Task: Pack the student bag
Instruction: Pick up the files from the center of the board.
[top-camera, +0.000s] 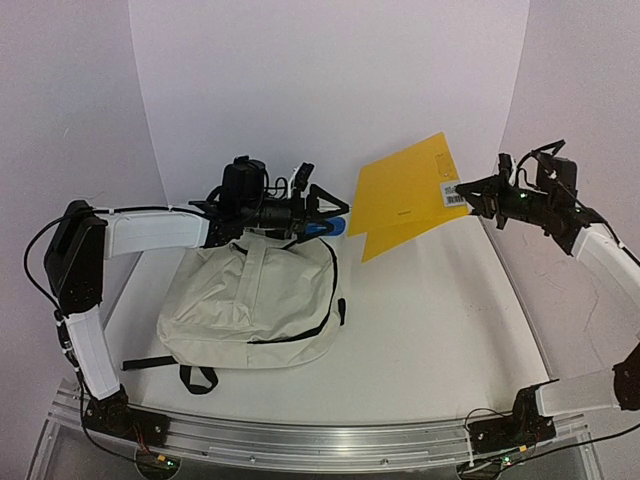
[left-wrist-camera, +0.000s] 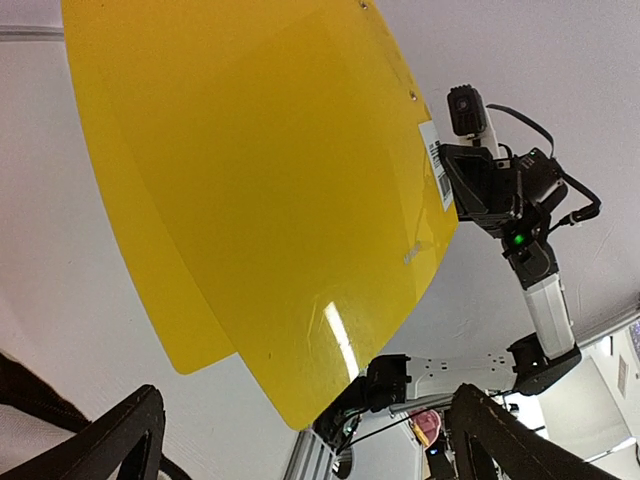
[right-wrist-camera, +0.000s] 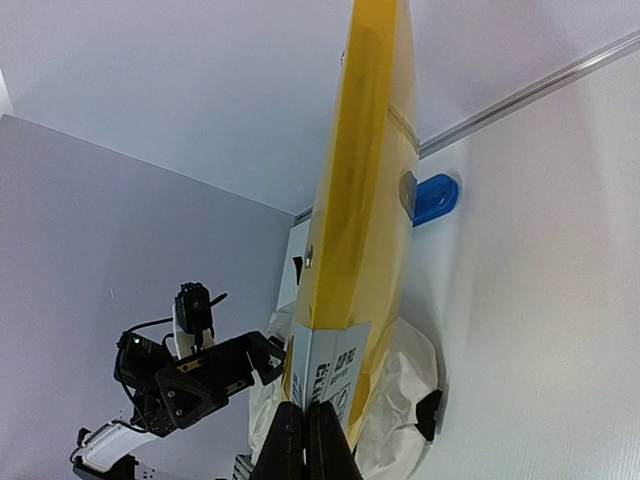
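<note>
Packing barely begun: from above, we saw the student bag (top-camera: 255, 300) lying flat on the left of the tabletop (top-camera: 440, 320), with nothing visibly inside it; whether its zip was open we could not tell. The right tool (top-camera: 463, 192), its arm stretched up and inward, pinched the labelled corner of a yellow folder (top-camera: 400, 195) held aloft. The left tool (top-camera: 328, 215) hovered over the bag's far edge, pointing at the folder. Through the left wrist camera, its fingers (left-wrist-camera: 115, 440) stood wide apart, gripping nothing, the folder ahead. Through the right wrist camera, jaws pressed together on the folder's edge, the bag below.
</note>
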